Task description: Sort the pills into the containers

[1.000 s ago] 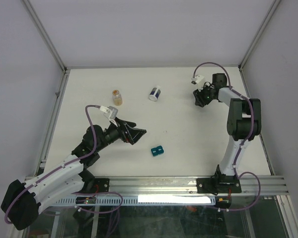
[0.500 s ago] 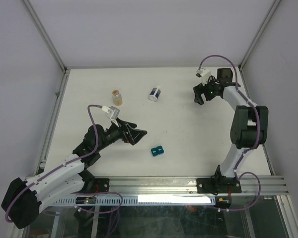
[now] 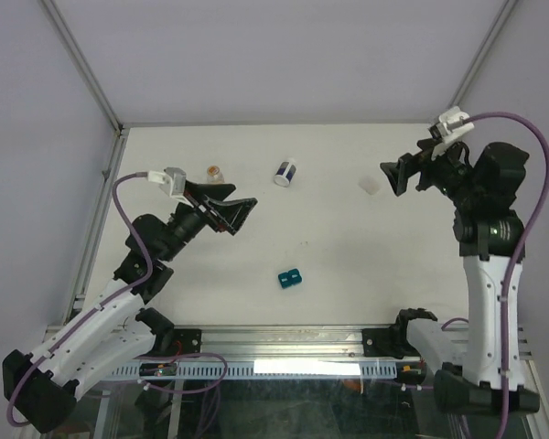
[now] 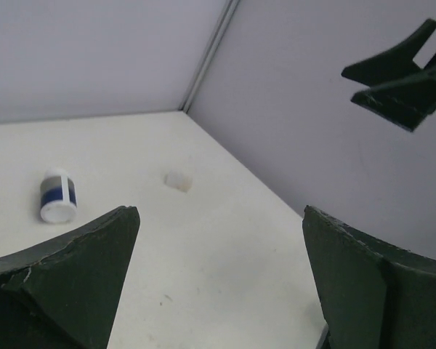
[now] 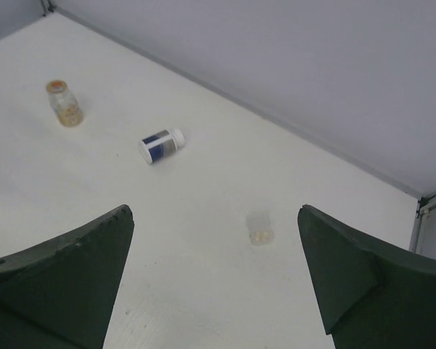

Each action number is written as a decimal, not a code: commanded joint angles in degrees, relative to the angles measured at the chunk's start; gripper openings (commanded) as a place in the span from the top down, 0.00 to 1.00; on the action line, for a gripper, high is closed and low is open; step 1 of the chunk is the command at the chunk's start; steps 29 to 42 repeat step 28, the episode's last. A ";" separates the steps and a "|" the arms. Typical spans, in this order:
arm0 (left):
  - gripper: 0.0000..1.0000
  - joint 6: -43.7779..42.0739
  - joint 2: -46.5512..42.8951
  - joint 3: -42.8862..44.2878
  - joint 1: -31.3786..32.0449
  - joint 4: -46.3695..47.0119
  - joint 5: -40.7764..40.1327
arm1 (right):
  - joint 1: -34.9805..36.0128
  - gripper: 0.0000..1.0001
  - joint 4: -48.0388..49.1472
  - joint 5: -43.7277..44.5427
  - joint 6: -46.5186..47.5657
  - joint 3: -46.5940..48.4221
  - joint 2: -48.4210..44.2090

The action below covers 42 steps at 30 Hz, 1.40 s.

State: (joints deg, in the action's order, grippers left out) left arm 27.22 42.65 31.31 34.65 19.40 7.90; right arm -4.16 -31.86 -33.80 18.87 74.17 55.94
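Observation:
Two clear containers are on the white table. One is at the back left, with orange-brown pills showing through it. The other is at the back right, with a couple of pale orange pills at its bottom. My right gripper hangs open above and to the right of that cup, holding nothing. Raised over the left half of the table, my left gripper is also open and empty, just in front of the left container.
A white jar with a dark-blue band lies on its side between the two containers. A small teal block sits nearer the front. Aluminium frame rails and grey walls border the table.
The right gripper opened, let go of the back-right cup and pulled up and to the right. The left arm lifted and drew back towards the left container.

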 commanded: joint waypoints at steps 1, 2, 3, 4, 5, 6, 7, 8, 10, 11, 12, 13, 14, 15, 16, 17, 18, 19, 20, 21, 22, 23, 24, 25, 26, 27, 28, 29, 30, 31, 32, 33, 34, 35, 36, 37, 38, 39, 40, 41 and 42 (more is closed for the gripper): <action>0.01 -0.37 0.98 7.96 -1.03 1.53 4.01 | 0.04 0.01 0.38 -1.05 -8.23 0.95 -7.28; 0.01 -0.41 1.13 9.06 -1.00 0.83 5.00 | 0.03 0.01 0.48 -1.34 -8.95 1.45 -8.30; 0.01 -0.44 1.19 9.94 -0.99 0.25 6.01 | 0.05 0.01 0.22 -1.22 -9.87 2.16 -8.91; 0.01 -0.37 1.14 10.52 -0.94 -0.35 6.78 | 0.04 0.01 -0.31 -1.22 -11.16 3.11 -8.89; 0.01 -0.29 1.00 10.88 -0.97 -0.86 7.50 | 0.03 0.01 -0.45 -1.00 -12.35 3.86 -8.85; 0.01 -0.18 0.65 11.02 -1.01 -1.27 8.15 | 0.03 0.01 -0.25 -0.69 -13.65 4.24 -8.96; 0.01 -0.16 0.27 10.97 -0.97 -1.55 8.76 | 0.03 0.01 0.34 -0.02 -15.42 4.43 -9.07; 0.01 0.00 -0.46 10.81 -0.93 -1.71 9.06 | 0.03 0.01 0.87 0.54 -16.88 4.69 -8.97; 0.01 -0.18 -1.44 10.42 -1.03 -2.30 9.34 | 0.03 0.01 1.43 1.35 -19.01 5.02 -8.79; 0.01 -0.31 -1.96 10.27 -1.00 -2.61 9.39 | 0.03 0.01 1.65 1.65 -19.87 5.22 -8.64; 0.01 -0.40 -2.37 9.93 -0.98 -2.75 9.41 | 0.03 0.01 1.77 2.03 -20.50 5.33 -8.60; 0.01 -0.41 -2.80 9.69 -0.97 -2.83 9.49 | 0.08 0.01 1.87 2.40 -21.37 5.47 -8.56; 0.01 -0.37 -3.19 9.42 -0.99 -2.87 9.69 | 0.04 0.01 1.78 2.97 -22.10 5.72 -8.50; 0.01 -0.27 -3.33 9.17 -0.91 -2.80 10.05 | 0.06 0.01 1.45 3.45 -22.80 6.09 -8.47; 0.01 -0.12 -3.48 8.99 -0.96 -2.74 10.42 | 0.04 0.01 1.13 3.89 -23.40 6.46 -8.48; 0.01 -0.01 -3.54 8.88 -0.97 -2.70 10.79 | 0.03 0.01 0.74 4.32 -23.92 6.89 -8.57; 0.01 0.02 -3.62 8.79 -0.92 -2.62 11.08 | 0.03 0.01 0.38 4.78 -24.34 7.26 -8.69; 0.01 0.02 -3.63 8.74 -0.96 -2.57 11.42 | 0.04 0.01 0.13 5.14 -24.56 7.52 -8.78; 0.01 -0.09 -3.63 8.75 -0.96 -2.57 11.63 | -0.02 0.01 -0.06 5.23 -24.58 7.70 -8.86; 0.01 -0.19 -3.63 8.87 -0.98 -2.65 11.76 | -0.02 0.01 -0.38 5.08 -24.43 7.97 -8.91; 0.01 -0.34 -3.64 9.01 -0.99 -2.68 11.93 | -0.01 0.01 -0.47 4.92 -23.97 8.03 -8.99; 0.01 -0.52 -3.70 9.13 -0.98 -2.98 12.03 | -0.03 0.01 -0.36 4.91 -23.89 7.89 -9.07; 0.01 -0.70 -3.72 9.19 -0.98 -3.11 12.12 | -0.05 0.01 -0.32 4.22 -23.20 7.65 -9.03; 0.01 -0.83 -3.72 9.23 -1.00 -3.17 12.14 | -0.09 0.01 -0.27 3.22 -22.14 7.31 -9.03; 0.01 -1.02 -3.72 9.18 -0.99 -3.22 12.14 | -0.11 0.01 0.11 2.84 -22.40 6.78 -9.23; 0.01 -1.17 -3.64 9.06 -0.99 -3.23 12.14 | -0.21 0.01 0.32 2.58 -22.54 6.33 -9.19; 0.01 -1.40 -3.51 8.97 -0.95 -3.23 12.07 | -0.29 0.01 0.61 2.45 -22.55 5.76 -9.28; 0.01 -1.40 -3.51 8.97 -0.95 -3.23 12.07 | -0.29 0.01 0.61 2.45 -22.55 5.76 -9.28; 0.01 -1.40 -3.51 8.97 -0.95 -3.23 12.07 | -0.29 0.01 0.61 2.45 -22.55 5.76 -9.28; 0.01 -1.40 -3.51 8.97 -0.95 -3.23 12.07 | -0.29 0.01 0.61 2.45 -22.55 5.76 -9.28; 0.01 -1.40 -3.51 8.97 -0.95 -3.23 12.07 | -0.29 0.01 0.61 2.45 -22.55 5.76 -9.28; 0.01 -1.40 -3.51 8.97 -0.95 -3.23 12.07 | -0.29 0.01 0.61 2.45 -22.55 5.76 -9.28; 0.01 -1.40 -3.51 8.97 -0.95 -3.23 12.07 | -0.29 0.01 0.61 2.45 -22.55 5.76 -9.28; 0.01 -1.40 -3.51 8.97 -0.95 -3.23 12.07 | -0.29 0.01 0.61 2.45 -22.55 5.76 -9.28; 0.01 -1.40 -3.51 8.97 -0.95 -3.23 12.07 | -0.29 0.01 0.61 2.45 -22.55 5.76 -9.28; 0.01 -1.40 -3.51 8.97 -0.95 -3.23 12.07 | -0.29 0.01 0.61 2.45 -22.55 5.76 -9.28; 0.01 -1.40 -3.51 8.97 -0.95 -3.23 12.07 | -0.29 0.01 0.61 2.45 -22.55 5.76 -9.28; 0.01 -1.40 -3.51 8.97 -0.95 -3.23 12.07 | -0.29 0.01 0.61 2.45 -22.55 5.76 -9.28; 0.01 -1.40 -3.51 8.97 -0.95 -3.23 12.07 | -0.29 0.01 0.61 2.45 -22.55 5.76 -9.28; 0.01 -1.40 -3.51 8.97 -0.95 -3.23 12.07 | -0.29 0.01 0.61 2.45 -22.55 5.76 -9.28; 0.01 -1.40 -3.51 8.97 -0.95 -3.23 12.07 | -0.29 0.01 0.61 2.45 -22.55 5.76 -9.28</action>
